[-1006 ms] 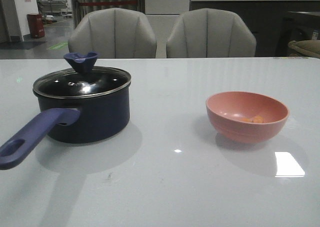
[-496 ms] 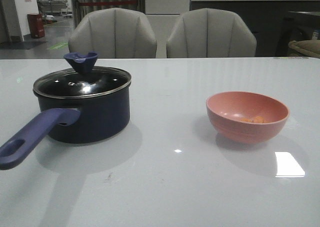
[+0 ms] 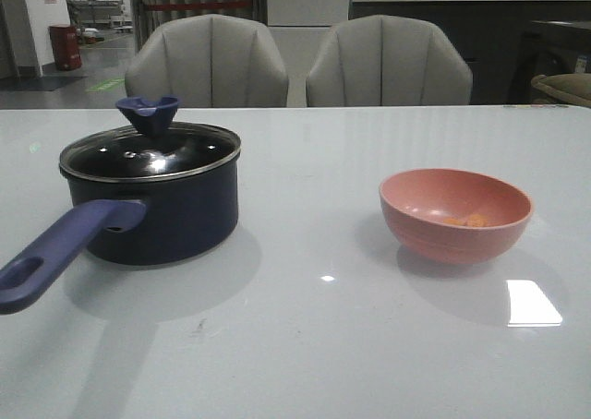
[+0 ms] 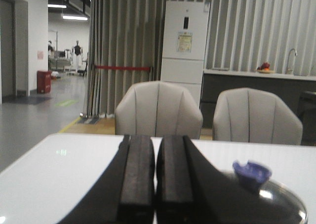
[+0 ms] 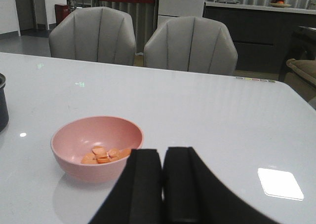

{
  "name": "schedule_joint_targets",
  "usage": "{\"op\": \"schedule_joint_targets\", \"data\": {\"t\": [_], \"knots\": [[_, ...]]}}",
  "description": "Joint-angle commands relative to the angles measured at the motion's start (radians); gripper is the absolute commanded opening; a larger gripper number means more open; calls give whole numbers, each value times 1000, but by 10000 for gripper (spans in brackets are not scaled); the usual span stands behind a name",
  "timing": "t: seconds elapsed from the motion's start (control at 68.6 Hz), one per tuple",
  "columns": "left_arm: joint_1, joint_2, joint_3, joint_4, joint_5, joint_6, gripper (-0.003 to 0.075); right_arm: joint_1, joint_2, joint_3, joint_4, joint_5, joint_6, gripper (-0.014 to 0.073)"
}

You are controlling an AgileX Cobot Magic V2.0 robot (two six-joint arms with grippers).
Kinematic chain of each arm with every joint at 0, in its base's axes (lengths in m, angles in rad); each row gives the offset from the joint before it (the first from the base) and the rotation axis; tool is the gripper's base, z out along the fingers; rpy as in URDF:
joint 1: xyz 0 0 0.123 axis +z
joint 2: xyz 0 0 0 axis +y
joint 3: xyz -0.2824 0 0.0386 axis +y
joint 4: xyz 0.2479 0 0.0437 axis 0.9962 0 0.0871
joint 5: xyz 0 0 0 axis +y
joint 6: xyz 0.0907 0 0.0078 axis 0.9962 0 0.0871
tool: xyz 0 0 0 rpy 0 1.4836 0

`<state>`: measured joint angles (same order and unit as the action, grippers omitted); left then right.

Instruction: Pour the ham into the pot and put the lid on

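The dark navy pot (image 3: pixel 162 211) stands at the table's left, its long purple-blue handle (image 3: pixel 65 253) pointing toward the front left. The glass lid (image 3: pixel 152 151) with its blue knob (image 3: pixel 150 114) sits on the pot. To the right, small orange ham (image 3: pixel 469 221) pieces lie in a salmon-pink bowl (image 3: pixel 455 234). Neither gripper shows in the front view. My left gripper (image 4: pixel 155 140) is shut on nothing, with the lid's knob (image 4: pixel 252 172) just beyond it to one side. My right gripper (image 5: pixel 163 155) is shut and empty, close beside the bowl (image 5: pixel 94 172) holding the ham (image 5: pixel 103 155).
The white glossy table (image 3: pixel 314 345) stretches wide between pot and bowl. Two grey chairs (image 3: pixel 208 64) stand behind its far edge. A bright light reflection (image 3: pixel 533 304) lies on the table near the bowl. The pot's edge (image 5: pixel 2 103) shows in the right wrist view.
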<state>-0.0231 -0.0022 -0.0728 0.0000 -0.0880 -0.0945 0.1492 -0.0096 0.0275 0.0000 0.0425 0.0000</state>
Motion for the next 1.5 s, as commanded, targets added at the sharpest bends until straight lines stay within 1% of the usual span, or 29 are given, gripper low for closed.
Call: {"op": "schedule_joint_targets", "data": {"t": [0.0,0.015,0.029,0.044,0.058,0.073,0.102,0.19,0.262,0.481,0.787,0.846,0.904,0.962,0.992,1.006,1.035,1.108,1.167,1.269,1.356,1.4,1.487], "knots": [[1,51,-135,12,19,-7,119,-6,-20,-6,-12,-75,0,159],[1,80,-177,23,67,-7,119,-6,-20,-6,-12,-75,0,159],[1,80,-177,23,67,-7,119,-6,-20,-6,-12,-75,0,159],[1,106,-210,31,116,-5,119,-6,-20,-6,-12,-75,0,159],[1,106,-210,31,116,-5,119,-6,-20,-6,-12,-75,0,159],[1,127,-241,36,162,-5,119,-6,-20,-6,-12,-75,0,159],[1,162,-269,39,205,-5,119,-6,-20,-6,-12,-75,0,159],[1,241,-331,31,269,-5,119,-6,-20,-6,-12,-75,0,159],[1,291,-352,26,272,-5,119,-6,-20,-6,-12,-75,0,159],[1,383,-350,26,266,-5,119,-6,-20,-6,-12,-75,0,159],[1,434,-350,26,239,-5,130,-6,-20,-6,-12,-75,0,159],[1,441,-350,28,239,-5,174,-6,-20,-6,-12,-75,0,159],[1,445,-350,28,241,-5,249,-6,-20,-6,-12,-75,0,159],[1,447,-350,30,241,-5,356,-6,-20,-6,-12,-75,0,159],[1,448,-350,32,241,-5,419,-6,-20,-6,-12,-75,0,159],[1,448,-350,32,241,-5,465,-6,-20,-6,-12,-75,0,159],[1,448,-350,32,241,-5,526,-6,-20,-6,-12,-75,0,159],[1,448,-350,32,237,-5,635,-6,-20,-6,-12,-75,0,159],[1,448,-350,32,222,-5,649,-6,-20,-6,-12,-75,0,159],[1,450,-348,32,208,-5,626,-6,-20,-6,-12,-75,0,159],[1,458,-350,-9,205,-5,603,-6,-20,-6,-12,-75,0,159],[1,472,-369,-11,235,-5,599,-6,-20,-6,-12,-75,0,159],[1,523,-443,-11,351,-5,593,-6,-20,-6,-12,-75,0,159]]}}
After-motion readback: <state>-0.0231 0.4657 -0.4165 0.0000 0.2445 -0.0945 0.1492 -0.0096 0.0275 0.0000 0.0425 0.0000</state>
